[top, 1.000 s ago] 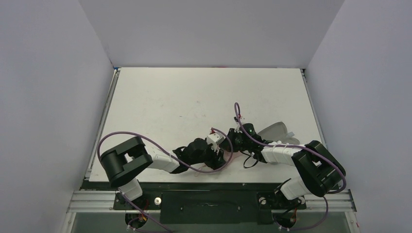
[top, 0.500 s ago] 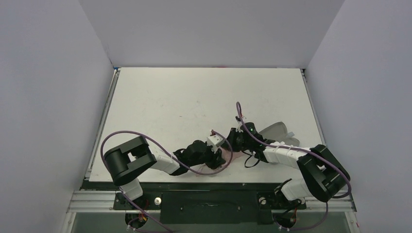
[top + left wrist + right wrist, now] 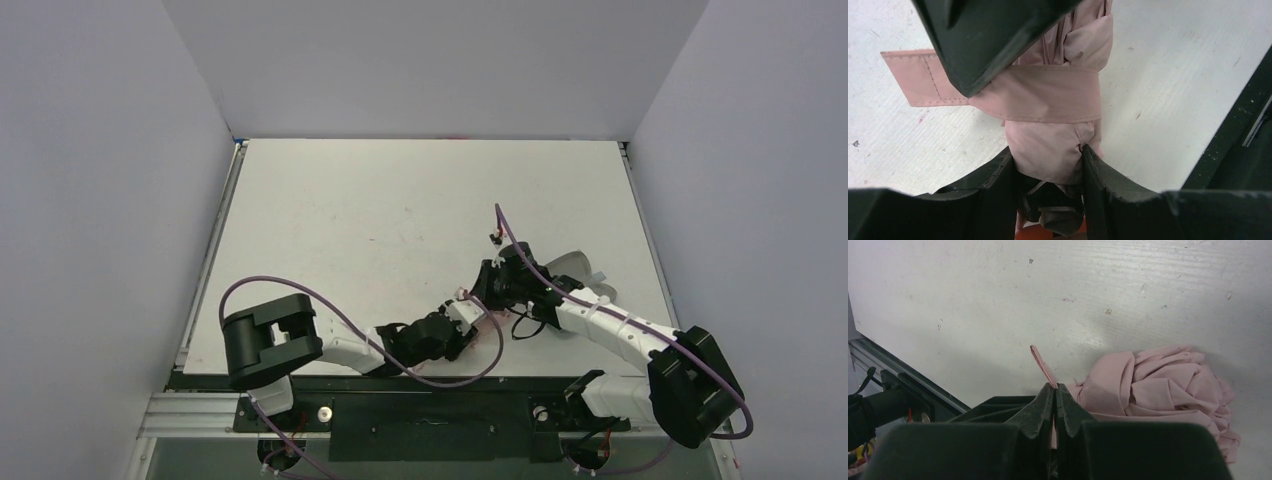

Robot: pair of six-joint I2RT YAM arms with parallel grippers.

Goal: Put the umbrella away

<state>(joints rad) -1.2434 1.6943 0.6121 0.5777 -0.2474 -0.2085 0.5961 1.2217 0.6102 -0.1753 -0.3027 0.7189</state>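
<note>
Umbrella (image 3: 1053, 100), folded and strap-bound, lying on the table (image 3: 350, 200) near its front edge and near a pale case (image 3: 572, 266), clamped by the left gripper (image 3: 1047, 150), while the right gripper (image 3: 1055, 386), closed, pinches its loose strap end (image 3: 1040, 362).

Zero readable text, labels, brands, numbers or signs in any of the three views.
</note>
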